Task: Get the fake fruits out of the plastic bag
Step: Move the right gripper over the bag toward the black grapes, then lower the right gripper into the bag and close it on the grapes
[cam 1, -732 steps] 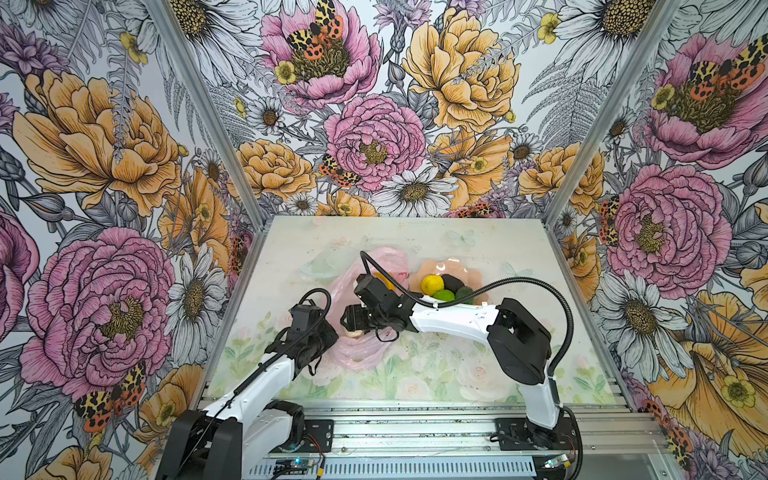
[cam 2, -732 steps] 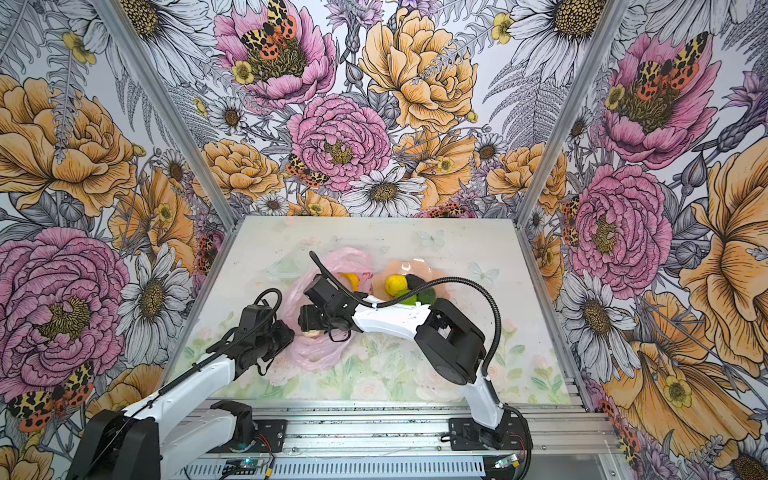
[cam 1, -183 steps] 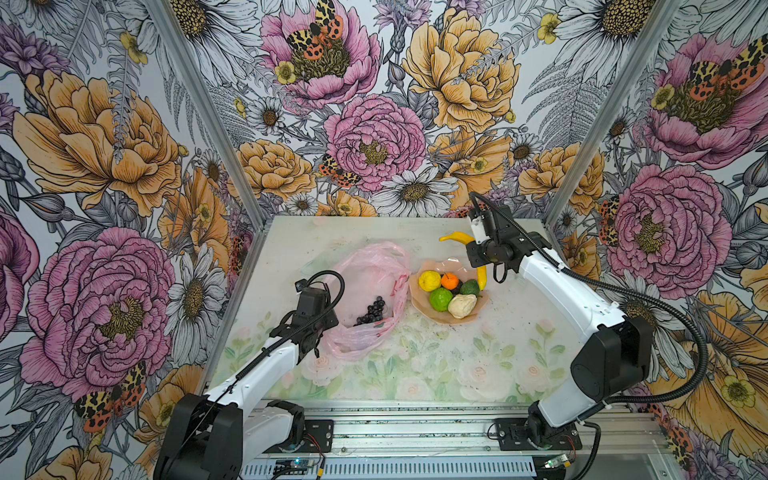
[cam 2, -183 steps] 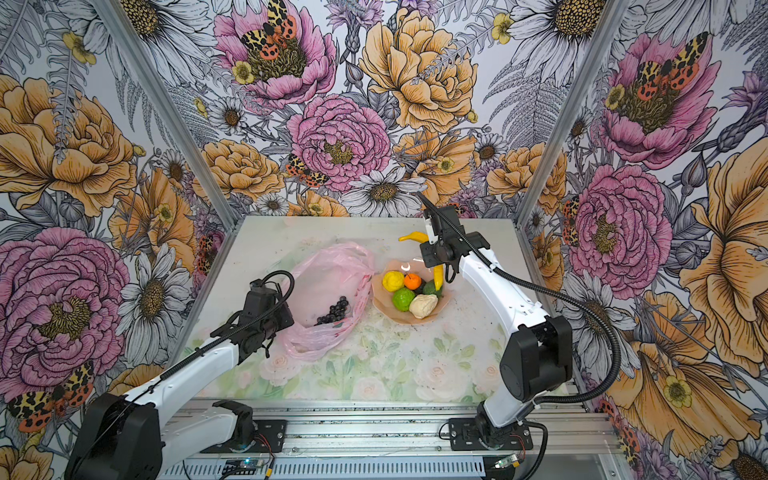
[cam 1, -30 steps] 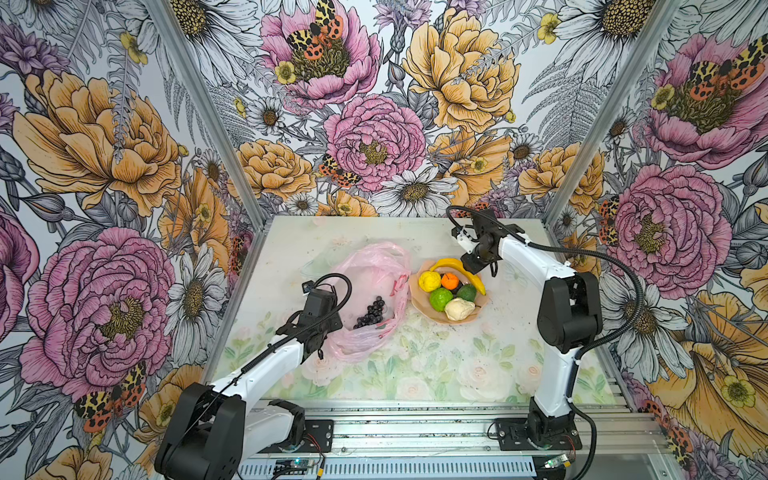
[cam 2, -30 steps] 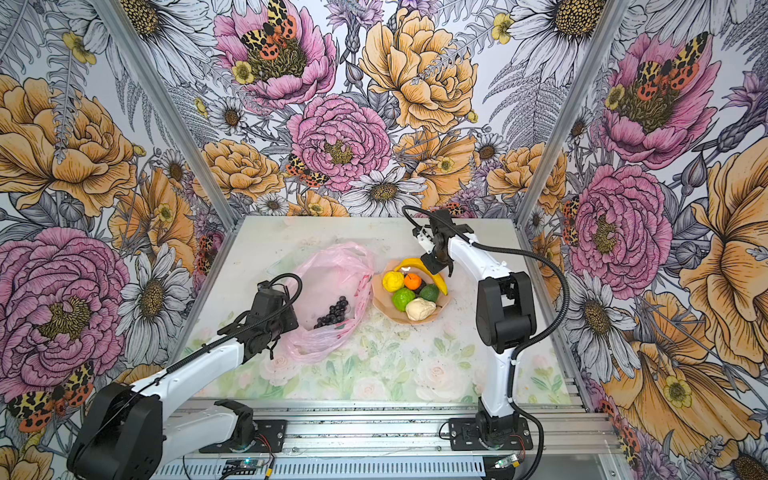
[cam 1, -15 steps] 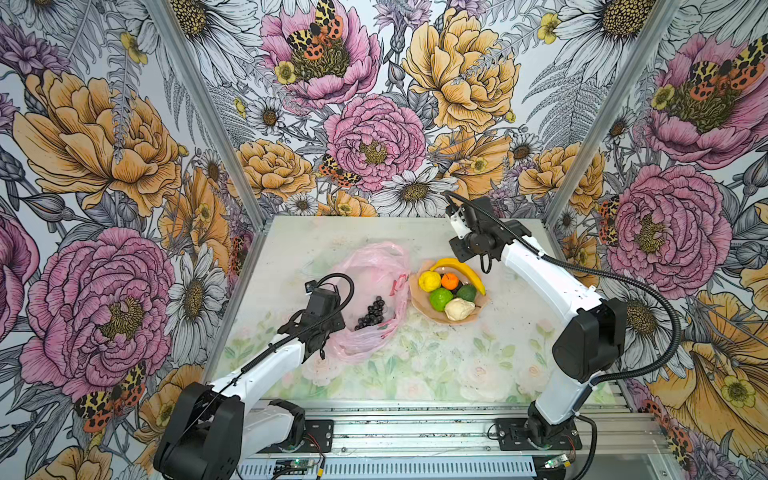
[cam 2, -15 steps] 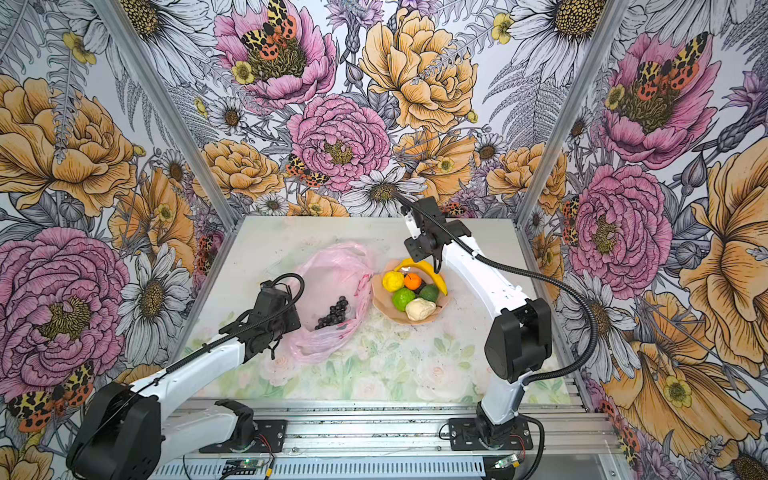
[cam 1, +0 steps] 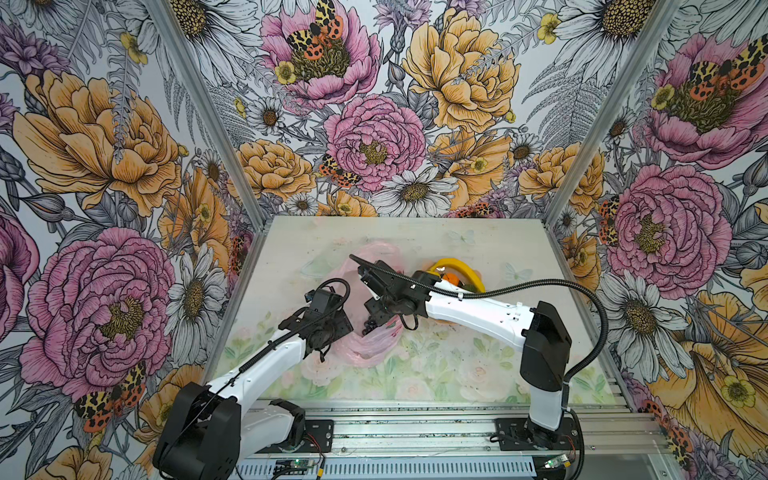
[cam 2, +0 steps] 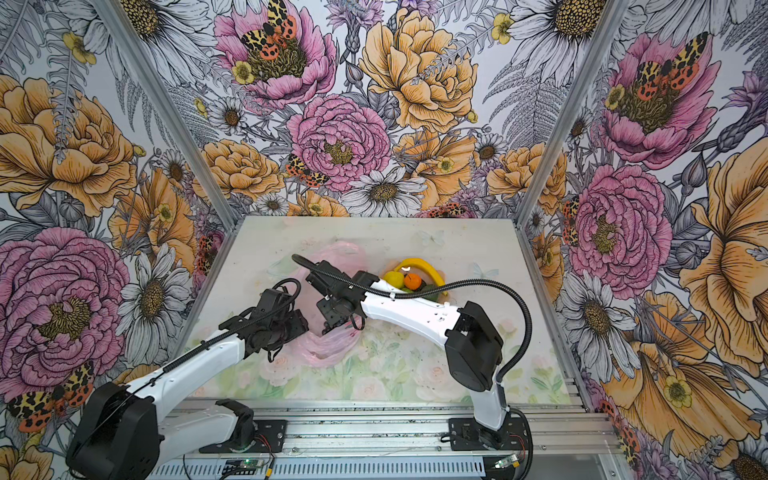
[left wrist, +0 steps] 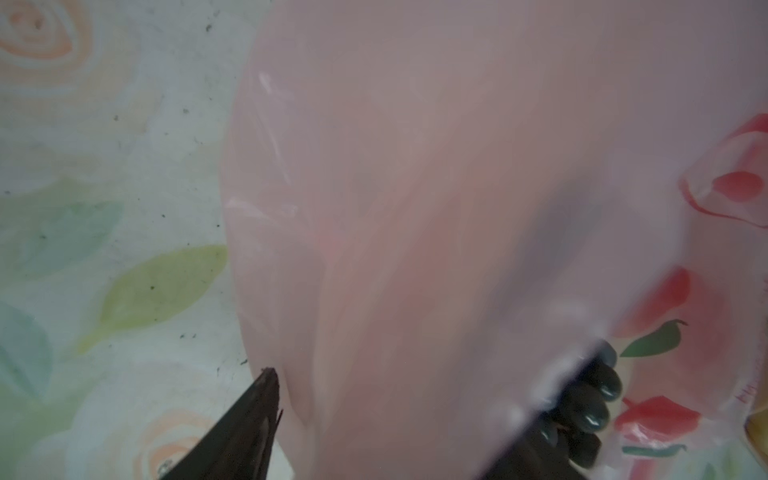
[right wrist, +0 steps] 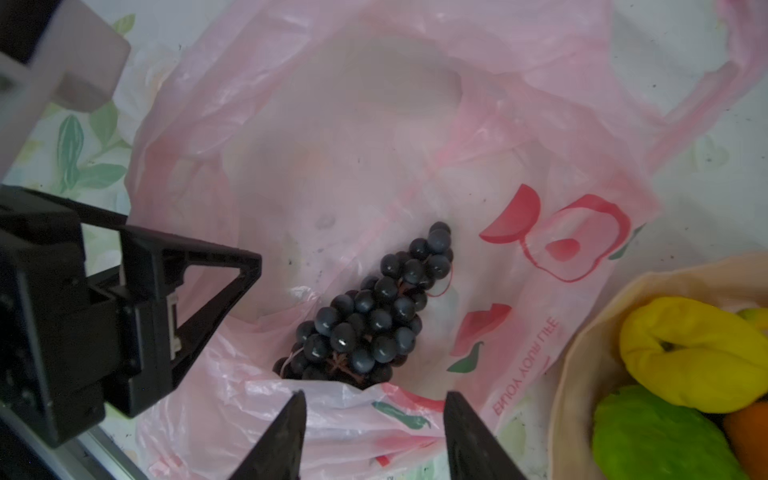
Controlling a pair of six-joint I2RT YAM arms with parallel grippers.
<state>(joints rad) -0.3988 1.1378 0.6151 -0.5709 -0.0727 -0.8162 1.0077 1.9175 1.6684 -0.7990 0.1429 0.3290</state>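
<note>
The pink plastic bag [cam 1: 370, 347] [cam 2: 328, 349] lies crumpled mid-table, mouth open, with the dark grape bunch [right wrist: 365, 316] [left wrist: 590, 403] inside. My right gripper [right wrist: 374, 399] [cam 1: 374, 320] hangs open just above the bag's near rim, short of the grapes, with nothing between its fingers. At the bag's left edge my left gripper [left wrist: 399, 399] [cam 2: 297, 326] is open; blurred bag film lies between its spread fingers [right wrist: 216, 266]. The banana [cam 2: 419, 268], lemon [right wrist: 685, 353], lime [right wrist: 656, 432] and orange [cam 2: 412, 281] sit in the peach bowl [right wrist: 582, 332].
The bowl stands right of the bag and is partly covered by my right forearm [cam 1: 478, 307] in both top views. Flowered walls close the table on three sides. A metal rail [cam 1: 415, 428] runs along the front edge.
My right arm has swung from behind the bowl across to the bag and over the grapes. My left gripper has opened at the bag's edge.
</note>
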